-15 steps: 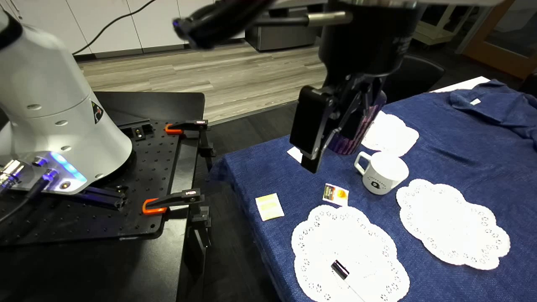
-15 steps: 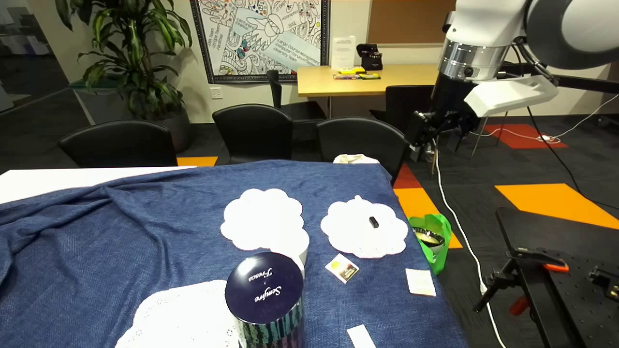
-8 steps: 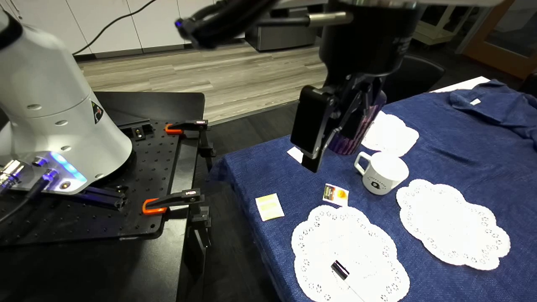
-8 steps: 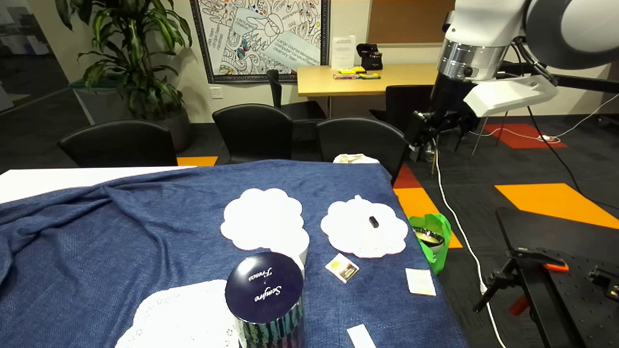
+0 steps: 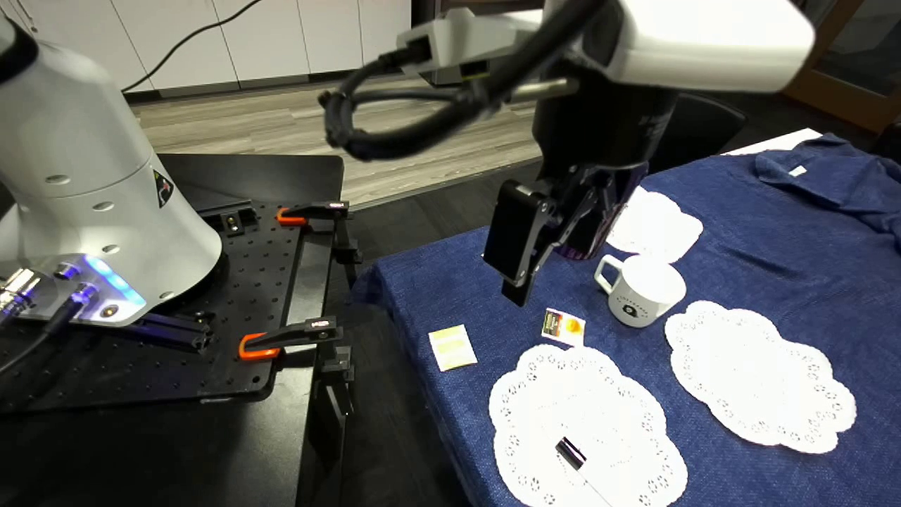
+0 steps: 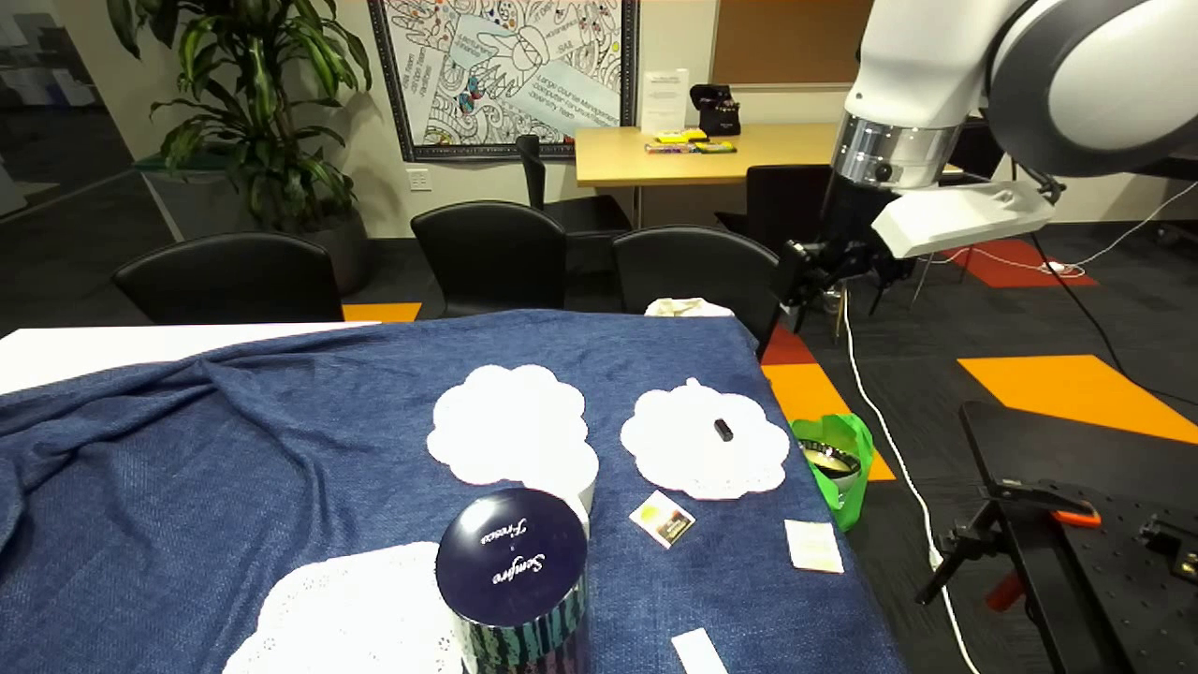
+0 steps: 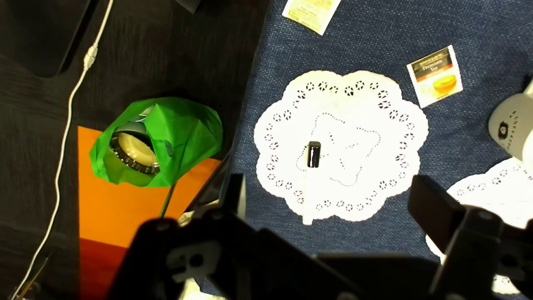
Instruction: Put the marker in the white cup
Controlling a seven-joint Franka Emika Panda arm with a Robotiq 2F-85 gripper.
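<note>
The marker [image 7: 313,155] lies on a white doily. Its black cap stands out, while its pale shaft blends into the doily in the wrist view. The black cap also shows in both exterior views [image 5: 570,453] [image 6: 723,430]. The white cup [image 5: 642,290] stands upright on the blue cloth, handle out to the side. It is cut off at the right edge of the wrist view [image 7: 514,125] and partly hidden behind the striped canister in an exterior view [image 6: 580,468]. My gripper [image 7: 327,198] is open and empty, high above the table, with the marker between its fingers' lines of sight.
A tall dark purple striped canister [image 6: 513,562] stands beside the cup. Tea packets [image 7: 435,77] [image 7: 312,14] lie near the marker's doily [image 7: 387,166]. More doilies [image 5: 760,380] lie around. A green bag [image 7: 187,125] is on the floor beyond the table edge.
The arm and gripper have moved down in both exterior views. The gripper stays open. The marker and cup have not moved.
</note>
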